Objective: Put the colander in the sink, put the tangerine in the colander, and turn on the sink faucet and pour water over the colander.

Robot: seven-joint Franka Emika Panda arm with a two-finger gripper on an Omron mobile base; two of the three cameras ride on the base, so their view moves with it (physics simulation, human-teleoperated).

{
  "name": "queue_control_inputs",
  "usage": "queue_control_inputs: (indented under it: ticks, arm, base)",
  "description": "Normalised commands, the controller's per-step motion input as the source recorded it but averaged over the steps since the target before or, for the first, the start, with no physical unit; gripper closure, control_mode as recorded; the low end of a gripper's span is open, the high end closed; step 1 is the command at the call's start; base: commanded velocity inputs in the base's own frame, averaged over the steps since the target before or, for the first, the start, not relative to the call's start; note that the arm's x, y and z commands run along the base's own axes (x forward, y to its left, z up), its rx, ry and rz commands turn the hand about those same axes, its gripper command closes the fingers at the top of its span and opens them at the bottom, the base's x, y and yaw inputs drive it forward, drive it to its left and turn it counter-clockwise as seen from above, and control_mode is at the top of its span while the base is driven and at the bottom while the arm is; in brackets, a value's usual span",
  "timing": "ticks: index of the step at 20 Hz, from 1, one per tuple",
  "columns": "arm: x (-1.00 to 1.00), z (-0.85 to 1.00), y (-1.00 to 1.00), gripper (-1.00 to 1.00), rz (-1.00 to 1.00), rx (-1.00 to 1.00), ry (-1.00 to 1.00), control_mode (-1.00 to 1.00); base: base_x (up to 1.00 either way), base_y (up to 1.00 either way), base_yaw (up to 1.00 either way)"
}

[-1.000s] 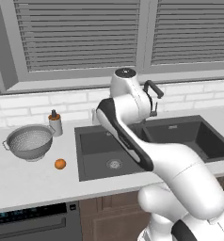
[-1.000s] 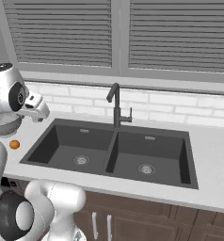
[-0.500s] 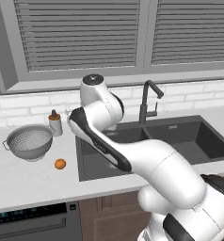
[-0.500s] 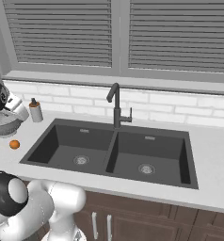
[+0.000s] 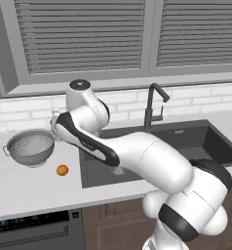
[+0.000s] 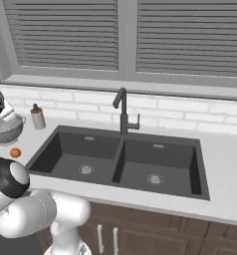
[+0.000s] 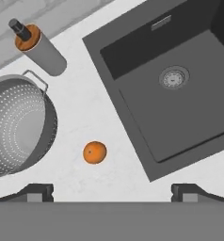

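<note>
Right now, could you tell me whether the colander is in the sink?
Out. The colander sits upright on the counter beside the sink.

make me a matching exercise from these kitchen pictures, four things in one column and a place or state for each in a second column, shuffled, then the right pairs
Things:
1. colander
2. tangerine
3. grey bottle
4. sink faucet

Places or states:
A. stands behind the divider between the two basins
B. lies alone on the counter, between a metal bowl and the sink
C. upright by the brick wall, with an orange-brown top
D. silvery and perforated, sitting empty on the counter

Pairs: 1-D, 2-B, 3-C, 4-A
</note>
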Motion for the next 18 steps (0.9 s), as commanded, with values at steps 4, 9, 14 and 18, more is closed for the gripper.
queue_control_inputs:
  ticks: [4,9,14,18]
  arm:
    - [0.24,-0.33,0.32,-1.0,0.0,0.25,0.07,-1.0]
    - [0.32,-0.31,0.3,-1.0,0.0,0.16,0.05,-1.0]
    - [0.43,-0.16,0.31,-1.0,0.0,0.0,0.06,-1.0]
    - [0.33,-0.28,0.34,-1.0,0.0,-0.06,0.02,-1.0]
  base:
    - [0.0,0.0,0.0]
    - [0.0,0.0,0.0]
    - [0.0,0.0,0.0]
    - [0.0,0.0,0.0]
